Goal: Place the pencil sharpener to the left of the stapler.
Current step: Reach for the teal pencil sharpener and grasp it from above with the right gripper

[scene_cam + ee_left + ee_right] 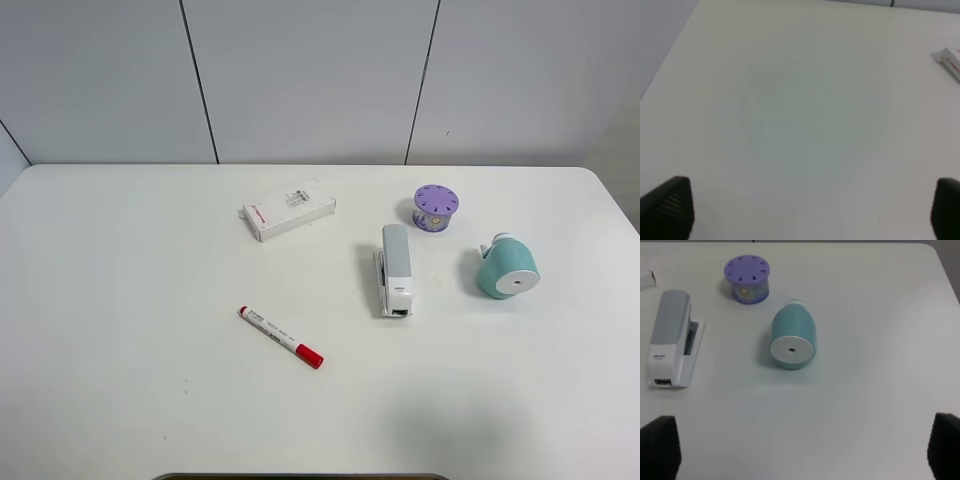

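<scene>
The teal pencil sharpener (507, 267) lies on its side on the white table (120, 330), to the right of the stapler; the right wrist view shows the sharpener (792, 337) with its white round face toward the camera. The white and grey stapler (395, 269) lies lengthwise near the table's middle, and the stapler (674, 337) also shows in the right wrist view. My right gripper (802, 452) is open, fingertips far apart, some way short of the sharpener. My left gripper (812, 207) is open over bare table. Neither arm appears in the exterior high view.
A small purple cylinder (436, 207) with holes on top stands behind the stapler and sharpener. A flat white box (288, 209) with a red mark lies at the back middle, its corner (950, 59) visible to the left wrist. A red-capped marker (280, 337) lies front left of the stapler.
</scene>
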